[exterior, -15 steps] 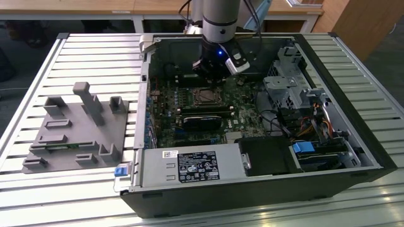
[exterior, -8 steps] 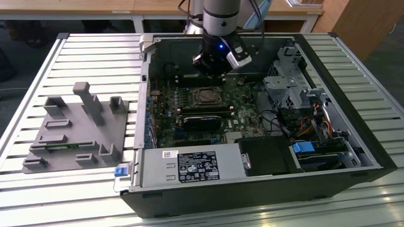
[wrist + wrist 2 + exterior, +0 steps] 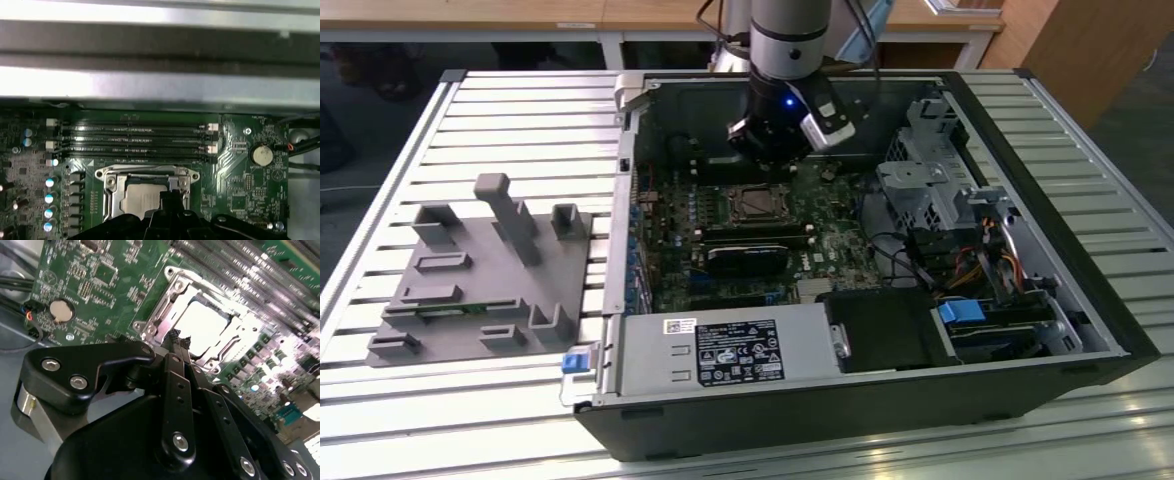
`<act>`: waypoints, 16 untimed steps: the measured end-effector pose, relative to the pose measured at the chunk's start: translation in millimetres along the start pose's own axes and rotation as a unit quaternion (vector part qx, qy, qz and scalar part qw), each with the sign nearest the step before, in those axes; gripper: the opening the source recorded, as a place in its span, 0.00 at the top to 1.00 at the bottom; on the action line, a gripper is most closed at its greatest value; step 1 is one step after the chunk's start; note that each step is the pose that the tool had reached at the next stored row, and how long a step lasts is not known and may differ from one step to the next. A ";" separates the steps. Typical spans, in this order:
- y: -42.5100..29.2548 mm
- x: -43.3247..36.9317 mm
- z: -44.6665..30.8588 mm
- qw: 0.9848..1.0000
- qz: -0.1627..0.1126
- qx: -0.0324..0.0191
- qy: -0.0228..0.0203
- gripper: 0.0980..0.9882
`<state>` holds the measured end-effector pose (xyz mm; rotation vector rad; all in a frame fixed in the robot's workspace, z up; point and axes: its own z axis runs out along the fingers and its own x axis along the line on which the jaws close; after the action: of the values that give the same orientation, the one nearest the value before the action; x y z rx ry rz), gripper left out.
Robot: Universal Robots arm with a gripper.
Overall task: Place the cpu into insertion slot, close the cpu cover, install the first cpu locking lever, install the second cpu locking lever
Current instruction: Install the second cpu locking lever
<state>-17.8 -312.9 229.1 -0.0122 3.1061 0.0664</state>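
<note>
The cpu [image 3: 205, 325] shows its pale metal face inside the insertion slot [image 3: 758, 204] on the green board; in the first wrist view the cpu [image 3: 140, 200] also sits there. The silver cpu cover [image 3: 161, 314] lies flat around the chip, and its frame [image 3: 146, 173] also shows in the first wrist view. My gripper [image 3: 178, 340] hangs just above the socket's edge, its black fingertips pressed together and holding nothing. In the exterior view the gripper [image 3: 771, 158] is inside the open computer case, a little behind the socket. The gripper [image 3: 171, 196] overlaps the chip's near edge.
Long black memory slots [image 3: 135, 137] run beside the socket, and a coin battery [image 3: 262, 155] sits further along the board. A black card [image 3: 747, 255], power supply [image 3: 720, 350], drive cage [image 3: 934, 190] and cables crowd the case. A grey fixture [image 3: 480, 270] stands on the slatted table.
</note>
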 end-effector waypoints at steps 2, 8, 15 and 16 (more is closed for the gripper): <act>-5.1 0.0 -0.2 1.000 0.000 0.000 0.000 0.99; -16.1 0.0 -0.7 1.000 0.000 -0.001 0.002 0.99; -27.4 -0.4 -1.2 1.000 0.000 -0.003 0.005 0.99; -29.6 -0.3 -1.2 1.000 0.000 -0.003 0.005 0.99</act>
<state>-17.2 -342.5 229.1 -0.0117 3.1161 0.0765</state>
